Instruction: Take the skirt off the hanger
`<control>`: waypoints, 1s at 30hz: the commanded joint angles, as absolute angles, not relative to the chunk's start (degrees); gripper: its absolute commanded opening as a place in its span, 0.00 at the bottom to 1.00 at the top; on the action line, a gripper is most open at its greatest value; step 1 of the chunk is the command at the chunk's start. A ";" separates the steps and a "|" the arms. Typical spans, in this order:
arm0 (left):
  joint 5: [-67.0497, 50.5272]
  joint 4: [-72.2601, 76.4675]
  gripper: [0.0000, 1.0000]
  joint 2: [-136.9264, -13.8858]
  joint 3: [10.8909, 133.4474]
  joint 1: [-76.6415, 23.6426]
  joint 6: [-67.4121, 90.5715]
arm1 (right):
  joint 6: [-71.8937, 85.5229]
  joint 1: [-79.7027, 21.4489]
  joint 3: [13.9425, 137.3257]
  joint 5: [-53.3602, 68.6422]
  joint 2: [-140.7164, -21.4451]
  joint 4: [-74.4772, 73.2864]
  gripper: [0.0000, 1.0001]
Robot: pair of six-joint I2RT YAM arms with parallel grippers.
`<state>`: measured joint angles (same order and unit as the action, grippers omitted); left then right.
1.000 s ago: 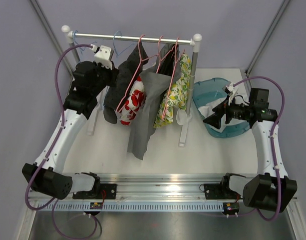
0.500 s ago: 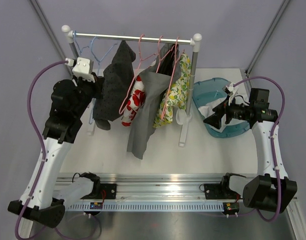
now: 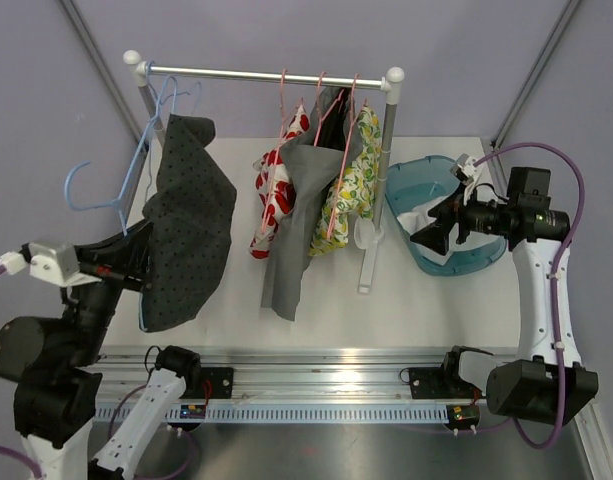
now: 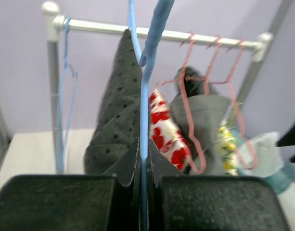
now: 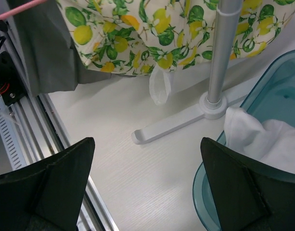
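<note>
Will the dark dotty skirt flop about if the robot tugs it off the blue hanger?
Probably floppy: the skirt drapes in soft folds from the blue hanger. It looks light, since that thin hanger carries it alone. It may swing when tugged, as its lower edge hangs free.

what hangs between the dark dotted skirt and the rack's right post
Top view: red-print garment, grey garment and lemon-print garment on pink hangers.

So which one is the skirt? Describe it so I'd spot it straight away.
Find the silver rail across the back of the table, then look left of the clothes on pink hangers. The skirt is dark grey with small dots, on a light blue hanger pinched by the left gripper. Its neighbours are red-flowered, plain grey and lemon-printed.
</note>
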<state>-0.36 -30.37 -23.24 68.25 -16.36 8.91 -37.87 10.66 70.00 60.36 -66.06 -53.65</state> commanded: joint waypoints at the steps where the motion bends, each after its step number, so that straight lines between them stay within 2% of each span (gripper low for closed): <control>1: -9.12 -24.87 0.00 -23.38 74.34 -16.26 13.70 | -40.69 10.11 78.11 65.38 -66.00 -61.40 1.00; 5: -22.03 -22.86 0.00 -28.29 79.62 -16.26 18.18 | -42.45 4.76 85.58 65.66 -66.71 -68.81 0.99; 8: -31.53 -19.08 0.00 -33.21 82.35 -16.26 24.41 | -38.69 -2.61 90.08 63.20 -65.92 -68.21 0.99; 12: -40.32 -11.45 0.00 -38.58 84.55 -16.26 33.10 | -30.18 -5.88 96.23 65.91 -65.83 -65.48 1.00; 15: -43.23 -6.35 0.00 -42.18 85.78 -16.26 39.71 | -19.48 -9.48 100.10 68.11 -66.18 -59.08 0.99; 20: -44.65 -0.27 0.00 -46.75 85.43 -16.35 47.71 | -1.86 -14.93 97.90 67.68 -67.74 -34.04 0.99; 23: -44.39 2.46 0.00 -48.42 86.21 -16.52 49.39 | -3.41 -23.26 103.52 58.92 -72.92 -34.44 0.99; 24: -44.30 2.46 0.00 -48.78 86.48 -16.52 49.31 | -6.04 -28.77 104.93 56.19 -74.43 -36.89 0.99; 27: -43.86 2.03 0.00 -49.22 86.75 -16.87 49.40 | -7.03 -35.74 110.82 48.88 -79.27 -38.85 0.99; 30: -44.03 1.23 0.00 -49.31 86.40 -17.05 49.22 | -6.94 -38.49 111.80 45.10 -81.29 -38.15 0.98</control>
<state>-43.07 -5.19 -49.78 83.55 -16.69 47.07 -8.01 -35.94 108.97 52.84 -80.58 -39.97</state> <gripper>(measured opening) 0.026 0.986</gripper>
